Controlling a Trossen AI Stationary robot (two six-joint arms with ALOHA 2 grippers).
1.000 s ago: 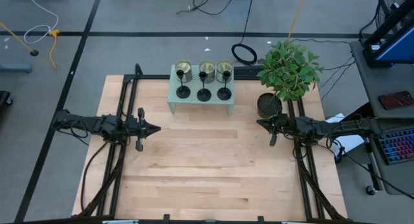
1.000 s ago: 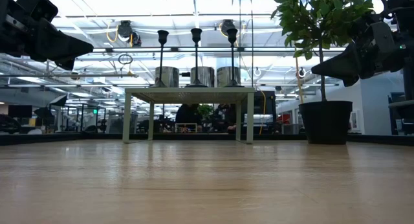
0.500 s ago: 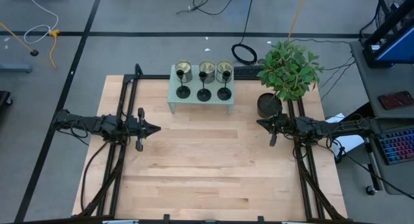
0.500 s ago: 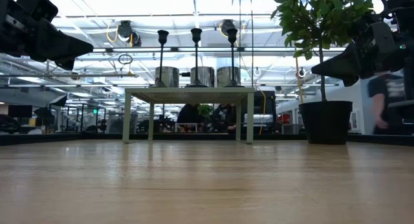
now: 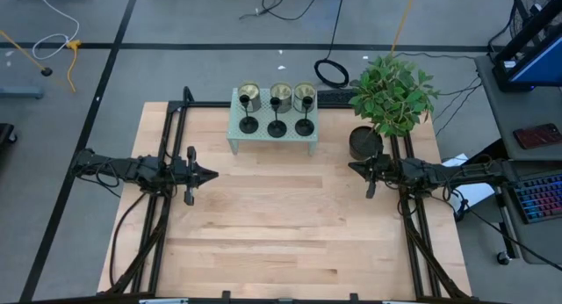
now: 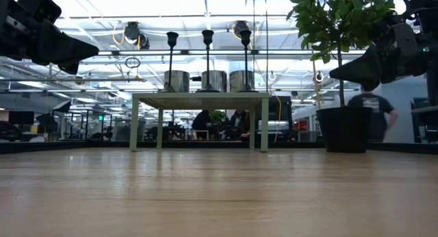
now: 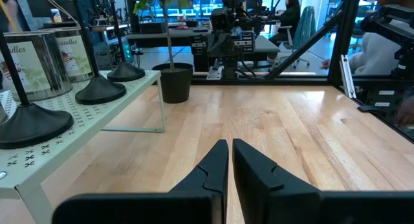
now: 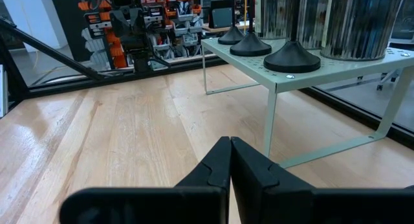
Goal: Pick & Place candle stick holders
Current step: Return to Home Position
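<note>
Three black candle stick holders (image 5: 249, 124) (image 5: 277, 128) (image 5: 304, 126) stand on their round bases in a row on a pale green perforated shelf (image 5: 273, 139) at the table's far side, in front of three pale cans (image 5: 277, 95). They also show in the low view (image 6: 207, 38). My left gripper (image 5: 213, 174) is shut and empty above the table's left part; its shut fingers show in the left wrist view (image 7: 229, 153). My right gripper (image 5: 351, 168) is shut and empty above the right part; it shows in the right wrist view (image 8: 230, 150).
A potted green plant (image 5: 386, 102) stands at the far right of the table, close to my right gripper. Bare wooden tabletop (image 5: 281, 225) lies between and in front of the arms. A person (image 6: 369, 117) shows in the room behind the table.
Both arms have kept still. A person in the room behind has walked leftward, from the picture's right edge to behind the plant pot.
</note>
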